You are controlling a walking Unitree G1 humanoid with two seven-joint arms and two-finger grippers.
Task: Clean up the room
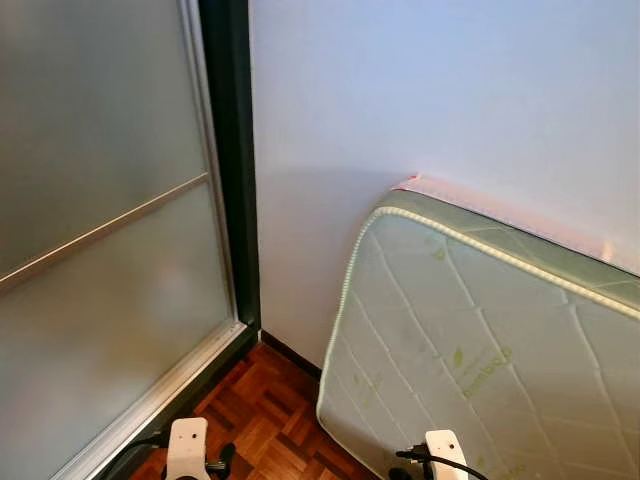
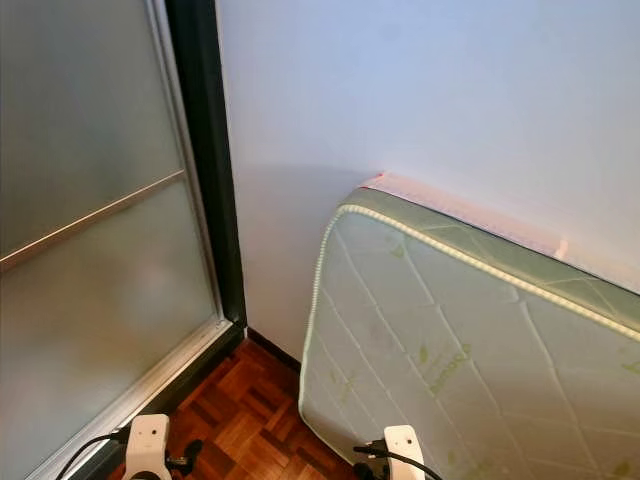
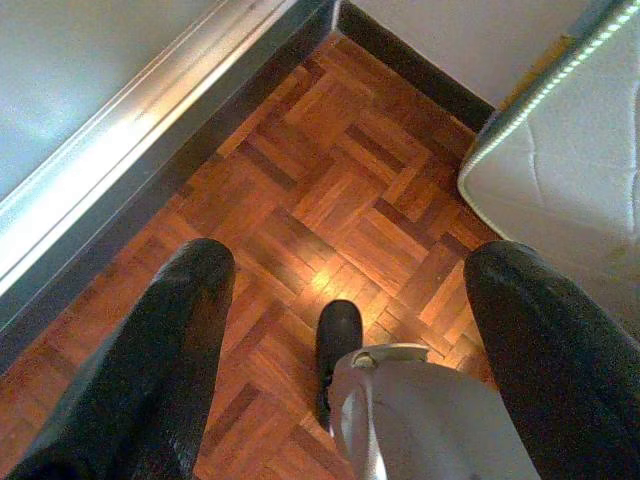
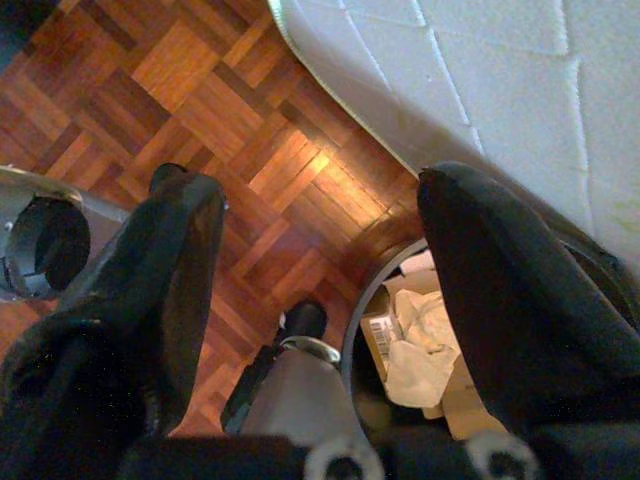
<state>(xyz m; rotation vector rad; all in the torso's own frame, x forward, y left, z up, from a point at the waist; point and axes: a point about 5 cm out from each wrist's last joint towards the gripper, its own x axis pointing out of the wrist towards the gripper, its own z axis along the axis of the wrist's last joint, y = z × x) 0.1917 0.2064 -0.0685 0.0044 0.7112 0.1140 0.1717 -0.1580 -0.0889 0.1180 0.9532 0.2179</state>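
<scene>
A room corner seen from the robot's head. At left, a frosted glass door [image 1: 100,250] in a dark frame; then bare wall [image 1: 420,90]; at right, a quilted mattress [image 1: 480,350] leaning on it, standing on parquet floor [image 1: 260,420]. The left gripper [image 3: 345,330] hangs over bare floor, fingers apart and empty. The right gripper [image 4: 320,290], fingers also apart and empty, hangs above a bin [image 4: 420,340] holding crumpled paper and cardboard. Nothing loose shows on the floor here; cleaning elsewhere cannot be judged.
</scene>
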